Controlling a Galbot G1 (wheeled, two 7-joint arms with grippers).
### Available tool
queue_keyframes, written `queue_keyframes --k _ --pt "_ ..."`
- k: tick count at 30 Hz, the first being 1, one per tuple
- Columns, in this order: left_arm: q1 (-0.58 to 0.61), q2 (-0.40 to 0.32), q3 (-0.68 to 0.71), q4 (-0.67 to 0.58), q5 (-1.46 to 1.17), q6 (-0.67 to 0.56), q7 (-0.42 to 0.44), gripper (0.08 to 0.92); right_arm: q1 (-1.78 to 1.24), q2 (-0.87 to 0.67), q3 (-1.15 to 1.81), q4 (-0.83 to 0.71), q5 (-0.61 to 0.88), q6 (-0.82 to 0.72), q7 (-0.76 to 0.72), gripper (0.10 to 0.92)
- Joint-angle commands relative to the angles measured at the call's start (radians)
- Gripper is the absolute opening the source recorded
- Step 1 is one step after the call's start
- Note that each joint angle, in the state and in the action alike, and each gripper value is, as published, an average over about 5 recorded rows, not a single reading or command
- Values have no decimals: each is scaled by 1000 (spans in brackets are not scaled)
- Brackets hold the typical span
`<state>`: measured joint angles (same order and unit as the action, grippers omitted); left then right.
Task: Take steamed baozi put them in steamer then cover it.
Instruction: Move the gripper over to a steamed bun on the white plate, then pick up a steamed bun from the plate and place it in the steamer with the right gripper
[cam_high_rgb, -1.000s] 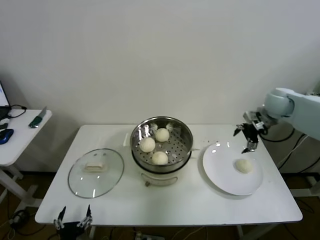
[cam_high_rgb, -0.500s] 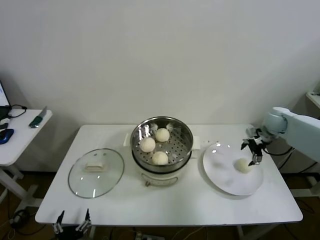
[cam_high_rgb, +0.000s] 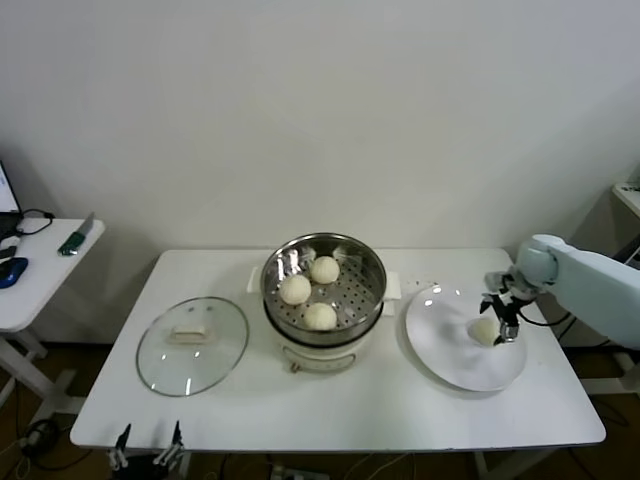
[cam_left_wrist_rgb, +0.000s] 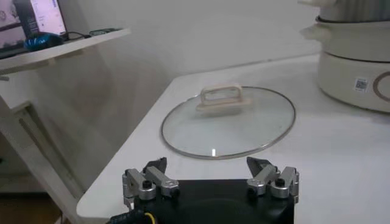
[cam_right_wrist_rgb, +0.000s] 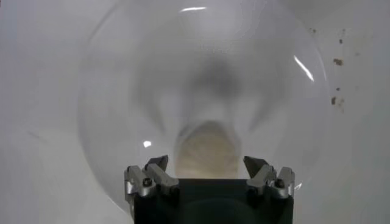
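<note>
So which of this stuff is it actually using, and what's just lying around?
In use: baozi on the plate, three baozi in the steamer, cover, plate, right tool.
Lying around: side table, green item, blue item.

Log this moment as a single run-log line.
stage: last pick | right gripper: open, straddling baozi on plate | steamer: three buns inside | cover: on table | left gripper: open, idle by cover

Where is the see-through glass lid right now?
In the head view, the round clear glass lid lies flat on the white table, on the robot's left, beside the shiny steel steamer basket, with the left gripper parked near it.
</note>
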<state>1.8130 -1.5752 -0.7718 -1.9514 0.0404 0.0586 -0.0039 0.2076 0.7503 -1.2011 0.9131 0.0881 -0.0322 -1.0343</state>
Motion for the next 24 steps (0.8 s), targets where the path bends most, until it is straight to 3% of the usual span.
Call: queue_keyframes --k 1,8,24 --pt "1 2 2 0 1 -3 1 823 -58 31 67 -74 -54 12 8 823" --pt "2 3 -1 2 -2 -6 0 823 -65 36 79 -95 -65 16 8 813" --pt "0 2 -2 3 -4 -5 -4 823 -43 21 93 -49 -47 12 11 656"
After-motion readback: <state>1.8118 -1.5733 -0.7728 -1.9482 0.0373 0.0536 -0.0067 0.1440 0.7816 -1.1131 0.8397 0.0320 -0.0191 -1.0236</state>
